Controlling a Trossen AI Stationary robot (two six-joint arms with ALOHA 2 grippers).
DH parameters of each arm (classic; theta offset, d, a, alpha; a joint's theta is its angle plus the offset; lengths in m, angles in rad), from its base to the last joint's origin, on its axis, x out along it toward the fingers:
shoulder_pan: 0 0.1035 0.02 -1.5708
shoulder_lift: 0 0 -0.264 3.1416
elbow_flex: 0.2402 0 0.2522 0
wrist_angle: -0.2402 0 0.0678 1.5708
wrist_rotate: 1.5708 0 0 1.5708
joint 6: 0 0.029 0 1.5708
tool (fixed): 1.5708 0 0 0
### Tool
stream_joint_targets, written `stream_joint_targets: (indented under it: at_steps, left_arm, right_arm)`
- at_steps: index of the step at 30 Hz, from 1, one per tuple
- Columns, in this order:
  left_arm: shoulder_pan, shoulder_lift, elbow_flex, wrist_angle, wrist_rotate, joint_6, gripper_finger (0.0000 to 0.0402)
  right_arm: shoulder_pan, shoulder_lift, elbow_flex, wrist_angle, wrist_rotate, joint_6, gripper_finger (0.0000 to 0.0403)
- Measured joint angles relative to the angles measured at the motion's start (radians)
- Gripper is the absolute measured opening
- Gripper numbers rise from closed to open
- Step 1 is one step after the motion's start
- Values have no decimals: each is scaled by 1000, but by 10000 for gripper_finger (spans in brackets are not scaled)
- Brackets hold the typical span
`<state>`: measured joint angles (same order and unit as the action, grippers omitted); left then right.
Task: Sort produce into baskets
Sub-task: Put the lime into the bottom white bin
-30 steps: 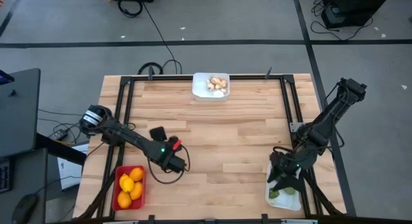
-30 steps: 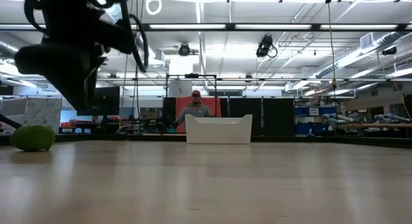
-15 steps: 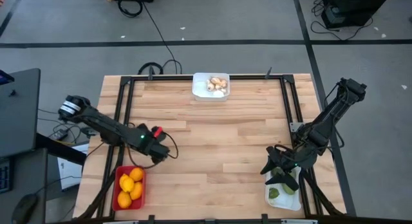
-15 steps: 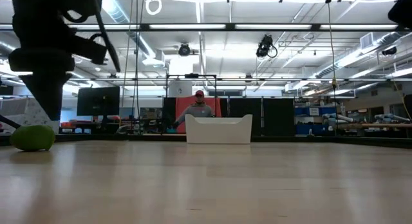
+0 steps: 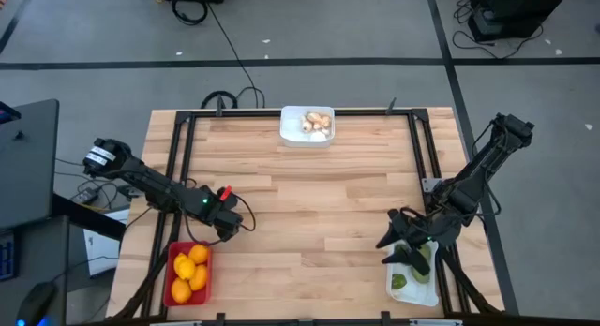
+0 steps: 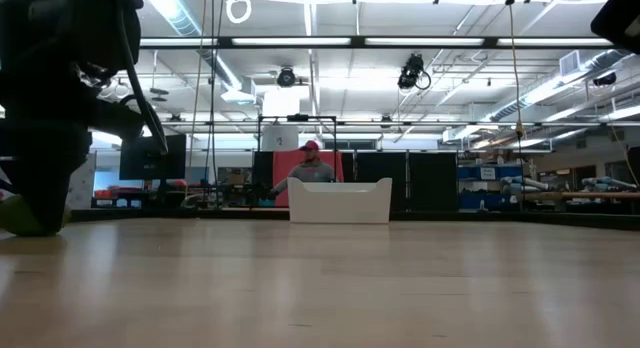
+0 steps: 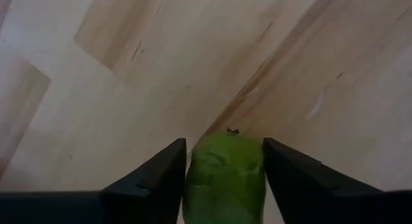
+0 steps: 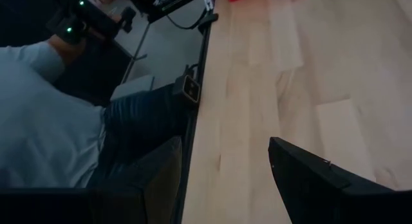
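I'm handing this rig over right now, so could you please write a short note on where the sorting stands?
Left end effector: fingers on either side of a green fruit on the table, beside the red basket.
Right end effector: open, empty, at the right white basket.
Done: oranges in red, mushrooms in far white basket, a green fruit in right white.
Left: the left arm's green fruit still needs to go in a basket.

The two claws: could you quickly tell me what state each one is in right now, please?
Left claw: fingers either side of a green fruit on the table; grip cannot be told.
Right claw: open, holding nothing.
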<state>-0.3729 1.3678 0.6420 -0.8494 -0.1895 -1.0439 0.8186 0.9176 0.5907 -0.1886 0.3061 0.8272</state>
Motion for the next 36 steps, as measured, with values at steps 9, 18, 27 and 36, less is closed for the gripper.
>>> stream_joint_targets:
  at_steps: [9, 18, 27, 36]
  left_arm:
    - [2, 0, 21, 176, -227, 151, 138]
    - [26, 1, 39, 904, -270, 615, 157]
    - [86, 14, 39, 1450, -271, 774, 157]
    - [134, 56, 39, 1762, -272, 833, 158]
  right_arm:
    - [-46, 21, 0, 1, 188, -97, 242]
    - [-188, 170, 0, 33, 404, -150, 242]
    - [-261, 418, 0, 548, 416, -656, 242]
    - [-354, 595, 0, 1253, 514, -1212, 242]
